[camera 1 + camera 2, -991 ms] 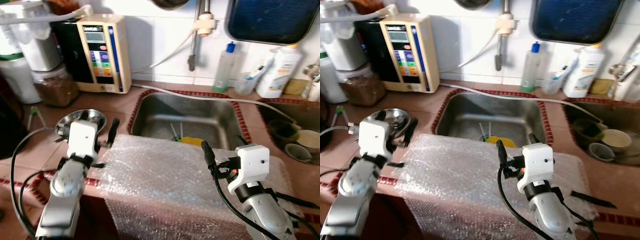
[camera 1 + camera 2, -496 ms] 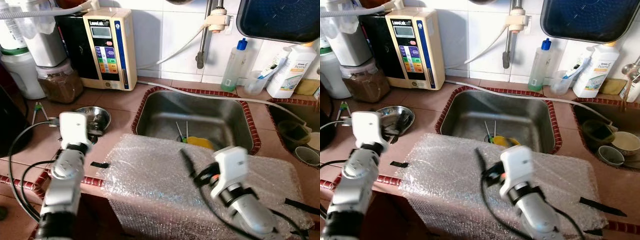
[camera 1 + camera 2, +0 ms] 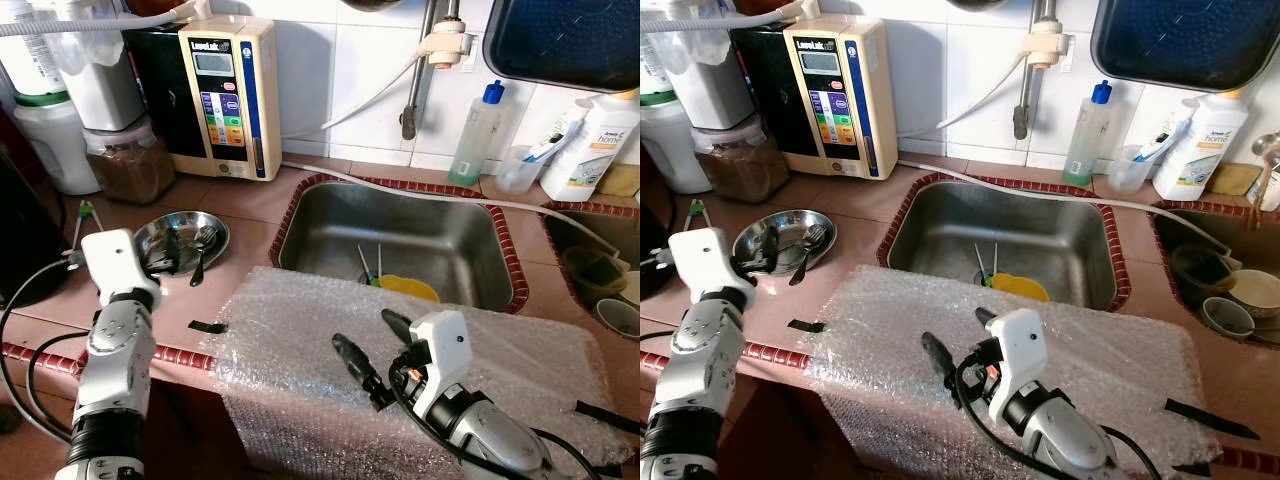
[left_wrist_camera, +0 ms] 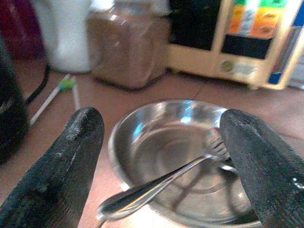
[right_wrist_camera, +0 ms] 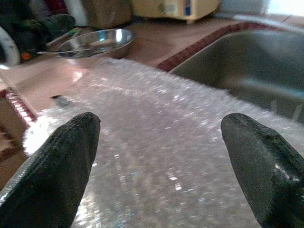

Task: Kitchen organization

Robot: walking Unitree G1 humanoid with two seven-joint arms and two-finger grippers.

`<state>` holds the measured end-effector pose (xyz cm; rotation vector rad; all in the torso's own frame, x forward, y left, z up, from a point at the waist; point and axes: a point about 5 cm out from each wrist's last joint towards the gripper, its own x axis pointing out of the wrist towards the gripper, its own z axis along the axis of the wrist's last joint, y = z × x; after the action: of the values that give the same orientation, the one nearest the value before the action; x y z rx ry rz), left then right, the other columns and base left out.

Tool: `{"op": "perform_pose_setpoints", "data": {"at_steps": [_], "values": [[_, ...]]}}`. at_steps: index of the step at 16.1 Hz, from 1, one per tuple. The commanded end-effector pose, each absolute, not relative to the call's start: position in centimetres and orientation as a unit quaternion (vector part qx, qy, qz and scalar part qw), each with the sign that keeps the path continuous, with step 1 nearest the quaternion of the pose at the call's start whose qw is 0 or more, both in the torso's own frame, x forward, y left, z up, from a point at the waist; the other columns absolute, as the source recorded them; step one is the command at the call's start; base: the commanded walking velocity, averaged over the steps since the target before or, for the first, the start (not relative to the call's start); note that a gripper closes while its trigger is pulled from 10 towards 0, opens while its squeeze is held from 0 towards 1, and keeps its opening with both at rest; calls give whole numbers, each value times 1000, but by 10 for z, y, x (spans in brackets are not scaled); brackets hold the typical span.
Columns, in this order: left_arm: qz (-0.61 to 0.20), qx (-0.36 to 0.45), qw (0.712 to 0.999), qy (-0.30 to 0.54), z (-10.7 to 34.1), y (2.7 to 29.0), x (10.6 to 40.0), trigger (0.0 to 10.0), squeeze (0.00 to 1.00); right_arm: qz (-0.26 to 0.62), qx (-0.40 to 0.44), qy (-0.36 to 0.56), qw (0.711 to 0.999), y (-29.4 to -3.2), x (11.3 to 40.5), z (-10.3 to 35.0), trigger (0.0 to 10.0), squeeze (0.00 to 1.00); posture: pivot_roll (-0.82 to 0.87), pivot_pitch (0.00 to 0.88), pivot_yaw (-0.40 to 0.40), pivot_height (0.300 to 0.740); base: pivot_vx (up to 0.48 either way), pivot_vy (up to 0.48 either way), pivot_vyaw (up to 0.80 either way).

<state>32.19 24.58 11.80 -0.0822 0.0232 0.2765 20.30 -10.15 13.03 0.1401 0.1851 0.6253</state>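
Nearest us, our right gripper point(image 3: 368, 342) hangs low over the bubble wrap point(image 3: 300, 330), a crinkled, translucent sheet draped across the front of the worktop point(image 3: 250, 205) and over its edge. Its jaws stand wide apart and hold nothing; the right wrist view shows both black fingers splayed with only wrap between them.

To our left, the left gripper point(image 4: 161, 156) sits just short of the steel bowl point(image 3: 180, 240), jaws likewise spread wide and empty. The left wrist view looks straight along them: the bowl lies directly ahead, framed between the two fingers point(image 4: 57, 166). It is shallow, round and mirror-bright, so we expect a slippery rim. A metal fork point(image 4: 161, 183) lies in it, tines down in the hollow, its handle running out over the near rim towards the jaws and a little to one side. That long axis is what the next move hinges on, we judge: the jaws would need to close across the handle, not along it. The left arm is plainly the nearer one.

Farther back lies the stainless sink point(image 3: 400, 235), with a yellow object point(image 3: 408, 287) and some utensils at its bottom. Against the tiled wall stand a jar of brown powder point(image 3: 125, 165), a cream water-filter unit point(image 3: 228, 95) and plastic bottles point(image 3: 478, 135).
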Motion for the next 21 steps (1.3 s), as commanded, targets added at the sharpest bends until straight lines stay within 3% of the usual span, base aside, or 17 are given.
{"op": "perform_pose_setpoints", "data": {"at_steps": [1, 6, 15, 17, 21], "values": [[152, -47, 987, 18, 118, 255, 322, 10000, 0, 326, 69, 85, 939, -100, 201, 137, 10000, 0, 67, 0, 5, 740, 0, 0, 0], [195, -112, 974, 36, 111, 271, 321, 10000, 0, 393, 120, 107, 905, -94, 193, 141, 10000, 0, 77, 0, 1, 740, 0, 0, 0], [172, -243, 951, 78, 104, 252, 342, 10000, 0, 396, 115, 112, 904, -89, 201, 134, 10000, 0, 76, 0, 32, 740, 0, 0, 0], [155, -254, 951, 80, 108, 243, 350, 10000, 0, 374, 75, 150, 912, -106, 194, 116, 10000, 0, 66, 0, 46, 740, 0, 0, 0], [150, -265, 949, 79, 110, 240, 354, 10000, 0, 368, 52, 160, 915, -112, 186, 111, 10000, 0, 55, 0, 49, 740, 0, 0, 0]]}}
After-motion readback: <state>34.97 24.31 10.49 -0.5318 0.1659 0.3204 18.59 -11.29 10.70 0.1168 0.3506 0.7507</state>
